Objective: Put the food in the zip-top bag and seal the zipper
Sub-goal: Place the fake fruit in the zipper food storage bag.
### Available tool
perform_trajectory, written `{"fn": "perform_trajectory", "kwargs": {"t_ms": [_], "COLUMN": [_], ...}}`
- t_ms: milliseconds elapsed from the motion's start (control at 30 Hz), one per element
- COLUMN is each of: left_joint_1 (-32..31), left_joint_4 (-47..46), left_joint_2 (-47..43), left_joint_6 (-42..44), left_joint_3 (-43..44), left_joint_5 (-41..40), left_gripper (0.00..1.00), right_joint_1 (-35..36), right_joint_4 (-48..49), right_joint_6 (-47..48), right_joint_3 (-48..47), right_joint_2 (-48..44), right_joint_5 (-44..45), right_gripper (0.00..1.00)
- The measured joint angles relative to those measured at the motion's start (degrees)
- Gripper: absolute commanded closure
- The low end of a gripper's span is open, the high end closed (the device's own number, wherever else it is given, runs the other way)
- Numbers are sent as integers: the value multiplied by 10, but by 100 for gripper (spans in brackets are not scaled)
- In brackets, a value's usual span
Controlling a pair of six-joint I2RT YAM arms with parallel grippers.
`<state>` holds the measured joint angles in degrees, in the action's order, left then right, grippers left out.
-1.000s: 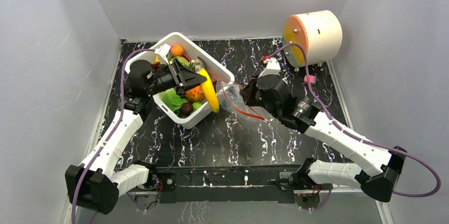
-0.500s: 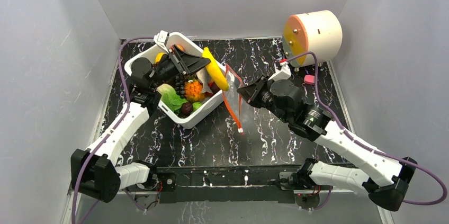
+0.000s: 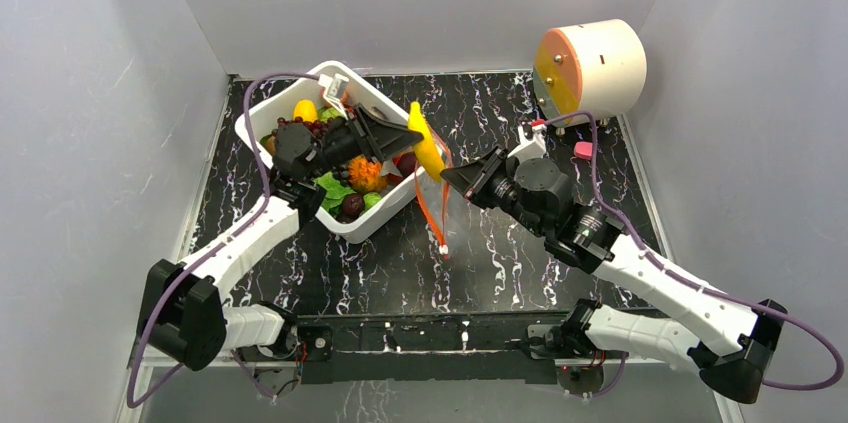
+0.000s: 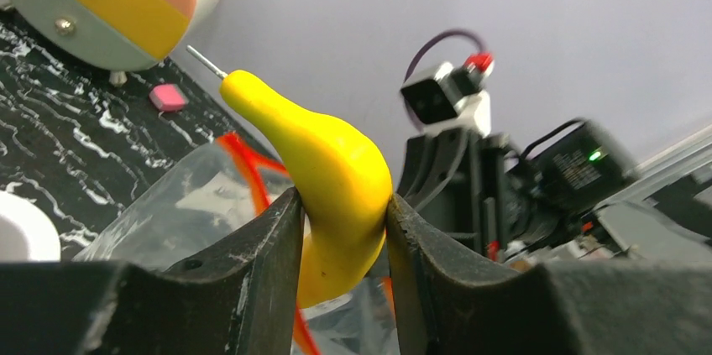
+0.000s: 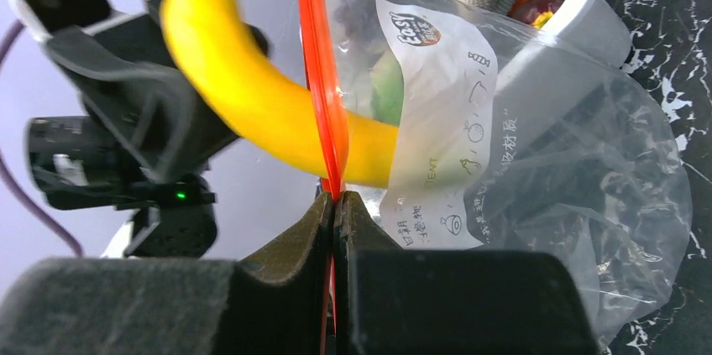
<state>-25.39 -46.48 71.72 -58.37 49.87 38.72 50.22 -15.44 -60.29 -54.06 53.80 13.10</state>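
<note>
Left pincer [image 4: 342, 204] pinches the yellow banana [image 4: 336, 149]; right pincer [image 5: 336, 204] is clamped on the red zipper [image 5: 319, 61] of the zip-top bag [image 5: 546, 170].

Right gripper [image 5: 336, 201] pinches red zipper [image 5: 321, 70] of zip-top bag [image 5: 579, 204]; banana [image 5: 239, 91] crosses behind zipper; white tub [image 5: 592, 2] beyond.

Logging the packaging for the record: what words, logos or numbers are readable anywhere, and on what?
"TENT", end of a cut-off word, on the white label of the clear crinkly zip-top bag.
Its round red-brown logo: too blurred to read.
Its Chinese characters and small pictograms: too small to read.
No text on the yellow plastic banana or the red zipper strip.
</note>
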Motion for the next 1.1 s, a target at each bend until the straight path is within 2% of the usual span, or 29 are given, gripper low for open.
{"fn": "perform_trajectory", "kwargs": {"t_ms": [200,400,533,867,1000,1100], "left_joint_1": [-21,-33,-36,-41,-41,-41], "left_joint_4": [-12,23,50,119,169,221], "left_joint_2": [2,2,2,-3,-23,-38], "left_joint_6": [72,136,158,172,181,197], "left_joint_3": [-60,-64,-64,-64,-61,-41], "left_joint_5": [-4,-8,-6,12,17,19], "left_gripper": [88,85,74,39,28,25], "right_joint_1": [0,0,0,0,0,0], "right_joint_4": [25,41,49,50,61,72], "right_joint_6": [-15,-16,-10,10,28,39], "right_joint_3": [7,15,17,42,53,72], "right_joint_2": [-10,-16,-17,-20,-27,-40], "right_joint_5": [-9,-10,-10,1,2,3], "right_gripper": [100,100,100,100,100,100]}}
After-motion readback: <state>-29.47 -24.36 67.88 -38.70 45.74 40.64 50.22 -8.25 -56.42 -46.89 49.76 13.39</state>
